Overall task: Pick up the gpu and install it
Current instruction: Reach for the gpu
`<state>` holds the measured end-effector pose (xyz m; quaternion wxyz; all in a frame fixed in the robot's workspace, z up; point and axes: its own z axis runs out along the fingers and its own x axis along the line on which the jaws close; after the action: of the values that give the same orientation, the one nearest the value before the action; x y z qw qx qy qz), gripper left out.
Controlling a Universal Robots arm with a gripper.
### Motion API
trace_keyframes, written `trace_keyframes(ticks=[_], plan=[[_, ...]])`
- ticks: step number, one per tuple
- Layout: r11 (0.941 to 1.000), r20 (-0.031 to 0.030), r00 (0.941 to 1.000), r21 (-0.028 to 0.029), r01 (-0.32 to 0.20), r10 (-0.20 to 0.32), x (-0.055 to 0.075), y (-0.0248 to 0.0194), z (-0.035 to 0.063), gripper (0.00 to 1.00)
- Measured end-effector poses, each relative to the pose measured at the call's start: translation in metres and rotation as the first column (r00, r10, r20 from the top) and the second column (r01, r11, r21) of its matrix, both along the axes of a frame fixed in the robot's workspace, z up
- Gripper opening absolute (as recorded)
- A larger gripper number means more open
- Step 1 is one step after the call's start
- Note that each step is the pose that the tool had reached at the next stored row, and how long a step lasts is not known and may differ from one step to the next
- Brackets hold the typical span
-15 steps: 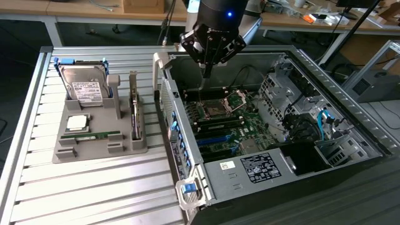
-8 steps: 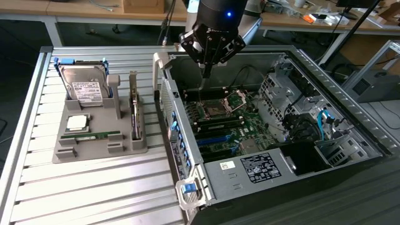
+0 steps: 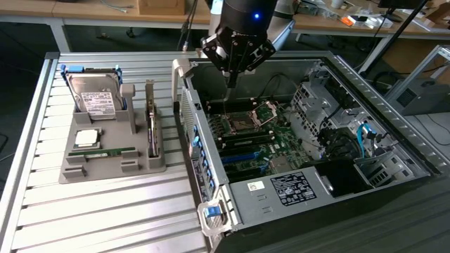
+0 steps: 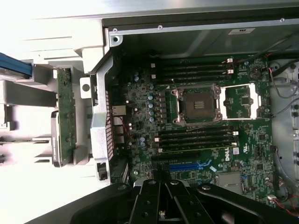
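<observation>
In the exterior view the arm hangs straight down over the open computer case, its end effector pinched shut and empty, with the gpu on edge in a gray holder on the desk at its eight o'clock, while the wrist view adds "DELL" printed on the motherboard.

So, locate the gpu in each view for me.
Exterior view: the gpu stands on edge in the gray holder, at the exterior view's left of the case.
Wrist view: the gpu, edge-on, just outside the case wall.
Shared landmark: the CPU socket.
</observation>
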<state>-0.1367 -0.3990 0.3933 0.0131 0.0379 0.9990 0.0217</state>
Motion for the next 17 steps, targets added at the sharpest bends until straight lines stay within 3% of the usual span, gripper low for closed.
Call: trace_keyframes(ticks=[17], plan=[[1.0000,0.0000,1.0000,0.0000,0.000,0.000,-0.0044,0.0000,0.0000,0.11]])
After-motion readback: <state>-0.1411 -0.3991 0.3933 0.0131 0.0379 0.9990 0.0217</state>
